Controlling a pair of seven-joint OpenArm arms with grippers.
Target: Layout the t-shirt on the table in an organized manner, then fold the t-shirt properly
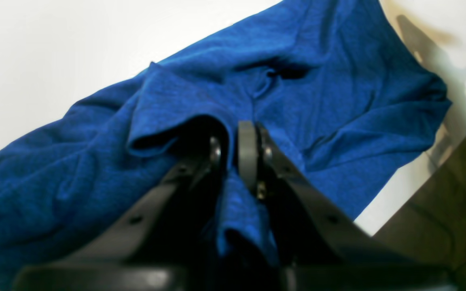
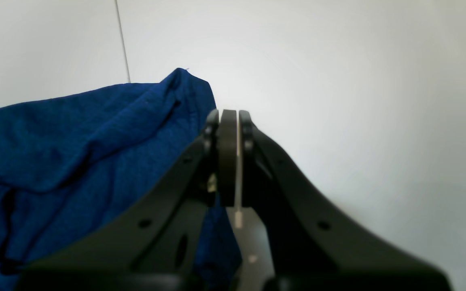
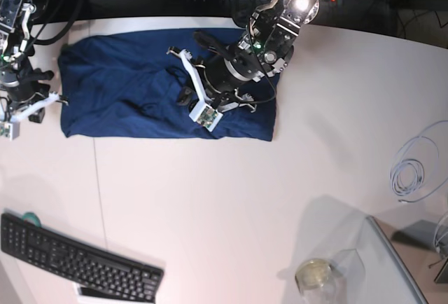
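Base view, near to far: black keyboard [image 3: 77, 256] at near-left corner of large white smooth tabletop [image 3: 231, 199], grey translucent tray [image 3: 392, 265] near-right w/ a clear cup [image 3: 316, 274] beside it, coiled white cable [image 3: 413, 167] at right edge. Dark navy blue knit long-sleeve shirt [image 3: 133, 94] lies spread along far side of table, still rumpled mid-body. Left gripper [image 1: 239, 147] sits over shirt's centre, jaws pinched narrow on a raised fold of shirt fabric. Right gripper [image 2: 229, 121] at shirt's edge by thin seam line [image 2: 122, 40], jaws closed together; whether cloth is caught betw. them can't tell.
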